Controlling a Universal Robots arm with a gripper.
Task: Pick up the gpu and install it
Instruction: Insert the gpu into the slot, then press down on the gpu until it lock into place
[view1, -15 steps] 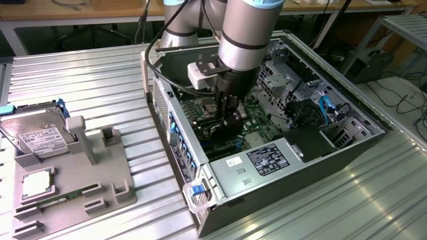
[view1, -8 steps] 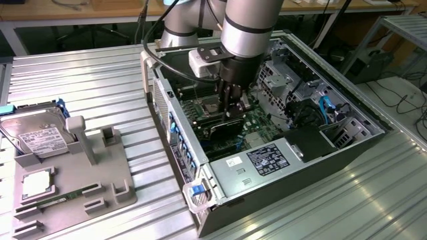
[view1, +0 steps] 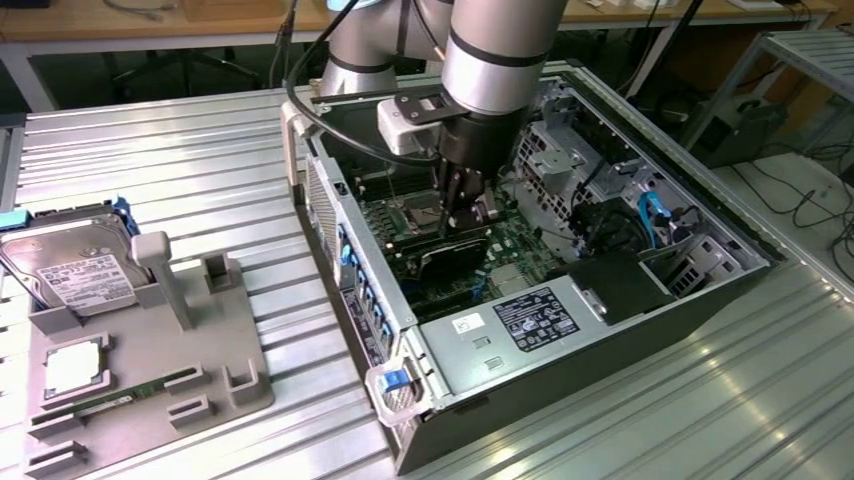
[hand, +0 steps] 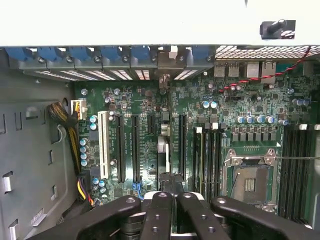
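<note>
Pincer clamped on gpu, held edge-down inside open computer case just over motherboard. Risk as judged: slight tilt or offset from slot, bending contacts, jamming bracket against rear panel

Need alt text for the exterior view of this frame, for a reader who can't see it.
A robot arm reaches down into an open computer case lying on a metal table, its tool shut on the gpu over the motherboard. At the exterior view's left, a grey parts holder carries a silver hard drive, a processor and a green memory stick.
</note>
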